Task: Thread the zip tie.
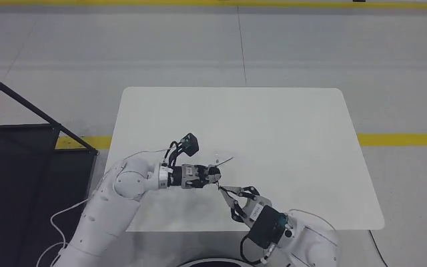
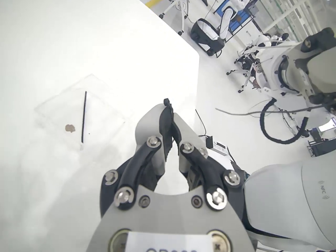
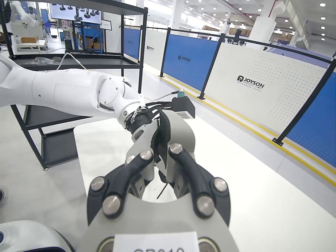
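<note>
My left gripper [image 1: 213, 175] and right gripper [image 1: 223, 189] meet tip to tip above the near-left part of the white table [image 1: 287, 127]. The left gripper [image 2: 168, 114] is shut, with a small black zip tie end [image 2: 167, 103] poking out at its fingertips. In the right wrist view the right gripper [image 3: 161, 124] is shut too, pointing at the left gripper. A thin black zip tie strip [image 3: 162, 191] on the table shows between its fingers. This second black zip tie [image 2: 84, 116] lies flat on a clear plastic bag [image 2: 102, 106] on the table just beyond the grippers.
A small brown spot [image 2: 70, 128] marks the bag beside the lying tie. A black metal rack [image 1: 27, 167] stands off the table's left side. The table's near edge runs just below the grippers, with bare white surface to the right and far side.
</note>
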